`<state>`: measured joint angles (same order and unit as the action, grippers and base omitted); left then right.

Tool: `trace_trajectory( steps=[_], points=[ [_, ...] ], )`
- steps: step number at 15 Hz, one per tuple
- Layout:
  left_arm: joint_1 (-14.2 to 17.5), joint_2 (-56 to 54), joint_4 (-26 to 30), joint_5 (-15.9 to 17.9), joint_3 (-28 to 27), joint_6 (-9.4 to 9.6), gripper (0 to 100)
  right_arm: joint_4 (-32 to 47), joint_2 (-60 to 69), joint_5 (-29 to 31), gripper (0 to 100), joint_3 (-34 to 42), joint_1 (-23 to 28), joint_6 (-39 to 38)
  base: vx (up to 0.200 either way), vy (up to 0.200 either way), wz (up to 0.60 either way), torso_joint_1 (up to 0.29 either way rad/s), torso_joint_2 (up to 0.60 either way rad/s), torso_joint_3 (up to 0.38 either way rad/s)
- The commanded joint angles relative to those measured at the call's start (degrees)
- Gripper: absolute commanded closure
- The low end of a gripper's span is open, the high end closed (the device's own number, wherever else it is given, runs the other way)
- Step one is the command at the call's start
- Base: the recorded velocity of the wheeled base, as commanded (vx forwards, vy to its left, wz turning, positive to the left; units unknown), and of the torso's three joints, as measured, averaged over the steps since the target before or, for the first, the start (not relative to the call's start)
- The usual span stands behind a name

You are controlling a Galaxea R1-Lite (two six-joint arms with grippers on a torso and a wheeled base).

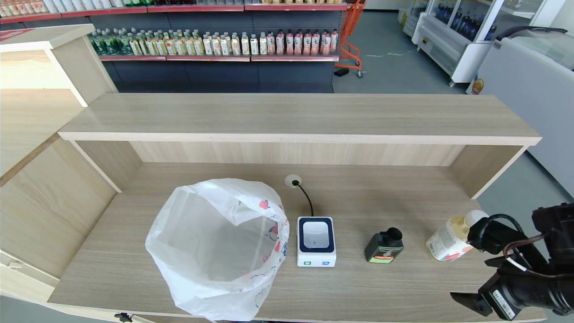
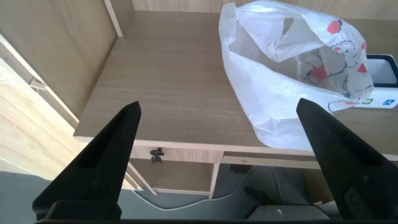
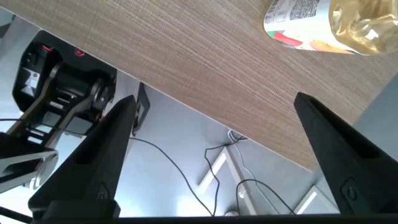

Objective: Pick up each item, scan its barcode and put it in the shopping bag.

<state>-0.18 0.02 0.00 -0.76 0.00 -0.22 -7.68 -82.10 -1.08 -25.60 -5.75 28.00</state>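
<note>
A white plastic shopping bag stands open on the left of a wooden counter. To its right sit a white barcode scanner, a small dark bottle, and a pale yellow drink bottle lying on its side. The right gripper, fingers spread apart, hovers at the near edge by the drink bottle. The left gripper, also spread, hangs off the near left corner.
</note>
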Motion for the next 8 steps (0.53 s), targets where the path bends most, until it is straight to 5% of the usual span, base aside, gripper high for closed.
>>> trace_trajectory(
  steps=[1, 8],
  points=[
    [0.01, -0.02, 0.00, -0.04, 0.00, -0.04, 0, -2.52, -5.79, -0.32, 0, -0.68, -1.72, 0.65, 0.000, 0.000, 0.00, 0.000, 0.00, 0.000],
    [0.01, -0.02, 0.00, -0.04, 0.00, -0.04, 0, -9.63, -17.12, -7.53, 0, -7.62, -3.39, 5.13, 0.000, 0.000, 0.00, 0.000, 0.00, 0.000]
  ],
)
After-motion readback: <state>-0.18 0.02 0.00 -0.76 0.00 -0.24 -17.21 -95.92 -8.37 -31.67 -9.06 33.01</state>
